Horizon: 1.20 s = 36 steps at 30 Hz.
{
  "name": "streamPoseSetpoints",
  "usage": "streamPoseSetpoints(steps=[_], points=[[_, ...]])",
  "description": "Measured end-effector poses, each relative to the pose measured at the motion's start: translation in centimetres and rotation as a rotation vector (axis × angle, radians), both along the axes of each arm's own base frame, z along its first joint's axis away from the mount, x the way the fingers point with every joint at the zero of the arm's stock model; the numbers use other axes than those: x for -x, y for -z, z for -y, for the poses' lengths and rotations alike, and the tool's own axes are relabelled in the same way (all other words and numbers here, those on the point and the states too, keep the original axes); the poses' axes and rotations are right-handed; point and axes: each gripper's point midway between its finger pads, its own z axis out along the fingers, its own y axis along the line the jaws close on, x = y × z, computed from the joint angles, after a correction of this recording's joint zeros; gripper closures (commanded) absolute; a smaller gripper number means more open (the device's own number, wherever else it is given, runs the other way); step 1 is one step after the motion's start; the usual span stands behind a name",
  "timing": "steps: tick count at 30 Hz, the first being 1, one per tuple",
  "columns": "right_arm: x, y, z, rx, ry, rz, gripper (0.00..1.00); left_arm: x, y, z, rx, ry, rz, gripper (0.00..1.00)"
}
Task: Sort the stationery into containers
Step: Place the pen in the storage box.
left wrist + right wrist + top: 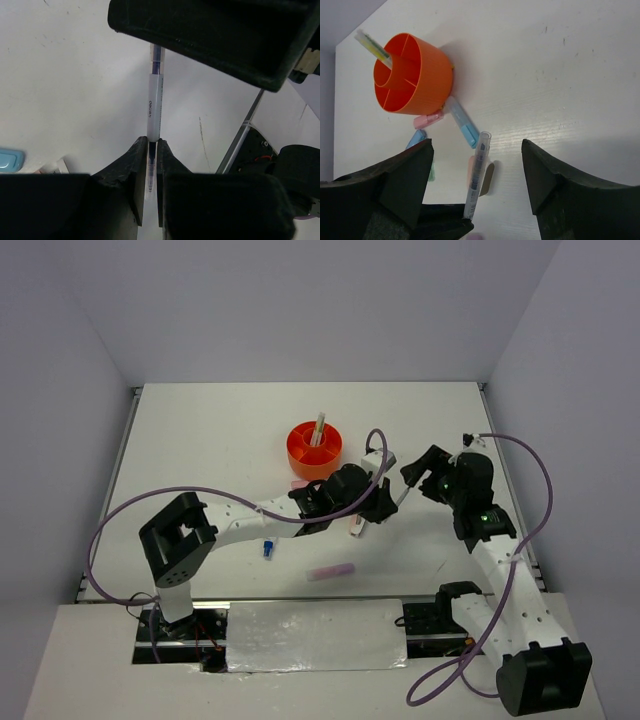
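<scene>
**Sorting barely begun: one piece in, the rest out**

On the surface (pixel 200 440), the orange organizer (pixel 315 448) stands toward the far edge with only a yellow highlighter (pixel 372 47) standing in it. The left tool (pixel 152 150) is clamped on a clear pen (pixel 154 105) above mid-surface. The right tool (pixel 476 150) gapes, holding nothing. A blue highlighter (pixel 462 124) lies beside the organizer, and a pink highlighter (pixel 331 571) lies loose nearer the near edge.
</scene>
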Motion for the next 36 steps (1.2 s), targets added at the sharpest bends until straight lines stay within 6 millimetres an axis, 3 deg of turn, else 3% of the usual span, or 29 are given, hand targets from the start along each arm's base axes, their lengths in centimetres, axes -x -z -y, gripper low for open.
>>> streamPoseSetpoints(steps=[3, 6, 8, 11, 12, 14, 16, 18, 20, 24, 29, 32, 36], points=[[0.1, 0.4, -0.2, -0.007, -0.012, -0.002, 0.37, 0.1, -0.1, 0.1, 0.009, 0.005, 0.003, 1.0], [0.1, 0.8, -0.7, -0.022, -0.033, -0.001, 0.74, 0.1, -0.4, 0.2, 0.018, 0.007, 0.008, 1.0], [0.2, 0.9, -1.1, -0.037, -0.05, 0.0, 0.89, 0.1, -0.6, 0.3, 0.025, 0.007, 0.012, 1.0], [0.0, 0.5, -2.0, -0.065, -0.086, 0.016, 1.0, 0.0, -0.7, 0.1, 0.027, 0.0, 0.015, 0.91], [-0.1, 0.4, -2.2, -0.07, -0.092, 0.019, 1.0, -0.1, -0.8, -0.1, 0.025, -0.005, 0.016, 0.71], [-0.3, 0.2, -2.8, -0.077, -0.112, 0.032, 1.0, -0.3, -0.7, -0.3, 0.015, -0.017, 0.021, 0.45], [-0.6, -0.4, -3.7, -0.099, -0.142, 0.057, 1.0, -0.6, -0.6, -0.6, -0.01, -0.038, 0.021, 0.11], [-1.1, -1.2, -4.6, -0.11, -0.171, 0.09, 1.0, -1.0, -0.6, -1.2, -0.043, -0.077, 0.016, 0.01], [-1.9, -2.2, -5.7, -0.114, -0.199, 0.121, 1.0, -1.3, -0.7, -2.6, -0.085, -0.13, 0.005, 0.01], [-4.9, -5.5, -7.9, -0.118, -0.226, 0.224, 1.0, -2.0, -1.9, -7.9, -0.186, -0.309, -0.023, 0.01], [-9.5, -9.7, -11.1, -0.103, -0.273, 0.354, 0.99, -2.5, -4.6, -18.4, -0.246, -0.622, -0.073, 0.01], [-11.3, -11.7, -14.9, -0.06, -0.372, 0.469, 0.98, -1.0, -6.6, -25.0, -0.247, -0.758, -0.065, 0.01], [-13.2, -12.6, -20.2, 0.036, -0.503, 0.596, 0.98, 1.8, -8.7, -30.0, -0.233, -0.802, -0.036, 0.01]])
